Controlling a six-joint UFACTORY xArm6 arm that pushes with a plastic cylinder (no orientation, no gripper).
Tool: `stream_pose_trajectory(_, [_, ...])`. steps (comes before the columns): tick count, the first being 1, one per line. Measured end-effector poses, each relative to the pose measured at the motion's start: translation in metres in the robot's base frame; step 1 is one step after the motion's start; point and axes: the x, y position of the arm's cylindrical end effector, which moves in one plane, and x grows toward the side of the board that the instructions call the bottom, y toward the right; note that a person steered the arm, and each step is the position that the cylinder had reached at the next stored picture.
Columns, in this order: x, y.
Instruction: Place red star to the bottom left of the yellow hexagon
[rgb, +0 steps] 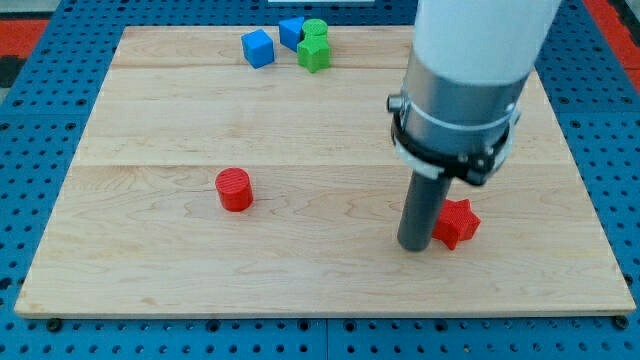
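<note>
Six blocks lay on the wooden board (150, 250): two red, two blue and two green. No yellow hexagon showed anywhere in the view (the arm's wide white body covered part of the board's upper right).

The reds were a red cylinder (235, 189) at about nine o'clock from the board's middle, and the red star (457, 222) at about four o'clock, toward the view's bottom right. The star had no long axis to speak of, being about as wide as it was deep; its points were big enough to tell which way they faced.

The blues and greens sat bunched at the view's top, near twelve o'clock: a blue cube (257, 48) lay at the nine o'clock side of the bunch, a second blue block (291, 30) behind it, one green block (315, 28) just beside that, and another green block (313, 54) at six o'clock from it.

My tip (415, 245) rested on the board at nine o'clock from the star, touching it or nearly so. The arm ended in a plain rod, so no claw was there to be spread or pressed together.
</note>
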Motion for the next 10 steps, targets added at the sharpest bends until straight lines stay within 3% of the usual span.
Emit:
stream_pose_trajectory(1, [0.025, 0.012])
stream_pose_trajectory(4, [-0.024, 0.035])
stream_pose_trajectory(7, [-0.012, 0.103])
stream_pose_trajectory(10, [-0.033, 0.022])
